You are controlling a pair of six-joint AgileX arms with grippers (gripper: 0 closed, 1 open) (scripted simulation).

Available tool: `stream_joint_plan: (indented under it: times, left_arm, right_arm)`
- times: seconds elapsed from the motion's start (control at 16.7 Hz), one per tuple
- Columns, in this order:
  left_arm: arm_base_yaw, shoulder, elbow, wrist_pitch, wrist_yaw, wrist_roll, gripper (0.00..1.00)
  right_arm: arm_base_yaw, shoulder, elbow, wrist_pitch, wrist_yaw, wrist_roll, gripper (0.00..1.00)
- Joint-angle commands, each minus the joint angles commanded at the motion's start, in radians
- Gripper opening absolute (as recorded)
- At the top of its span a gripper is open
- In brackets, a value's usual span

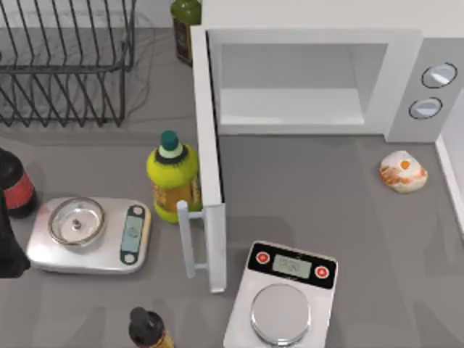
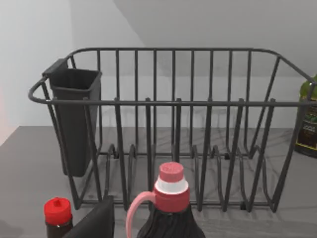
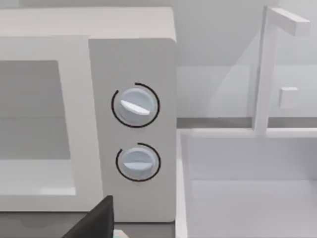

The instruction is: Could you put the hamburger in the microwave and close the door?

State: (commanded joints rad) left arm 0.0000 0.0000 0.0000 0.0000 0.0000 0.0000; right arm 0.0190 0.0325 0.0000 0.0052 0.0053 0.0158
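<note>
The left pincer (image 1: pixel 9 239) sits at the tabletop's left edge beside a silver scale (image 1: pixel 90 235); I cannot tell its state. The hamburger (image 1: pixel 403 172) lies near the right edge, before the microwave (image 1: pixel 312 80), whose door (image 1: pixel 210 167) stands swung open

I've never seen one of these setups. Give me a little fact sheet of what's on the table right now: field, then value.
microwave: at the back of the table, cavity bare
door: swung wide open, handle facing the left side
hamburger: on the table in front of the microwave's knob panel, outside the oven
scales: one silver with a bowl at the left, one white at the front
bottles: yellow-green bottle just left of the door
dish rack: back left corner
task state: hamburger not yet inside, door not yet closed
</note>
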Motion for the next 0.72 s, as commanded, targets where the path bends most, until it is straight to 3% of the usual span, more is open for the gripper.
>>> stream_joint_plan:
  times: [0.36, 0.72]
  left_arm:
    - [0.000, 0.000, 0.000, 0.000, 0.000, 0.000, 1.00]
    - [0.000, 0.000, 0.000, 0.000, 0.000, 0.000, 0.55]
  right_arm:
    - [-0.019, -0.033, 0.000, -0.005, -0.005, -0.016, 1.00]
    - [-0.019, -0.033, 0.000, -0.005, -0.005, -0.016, 1.00]
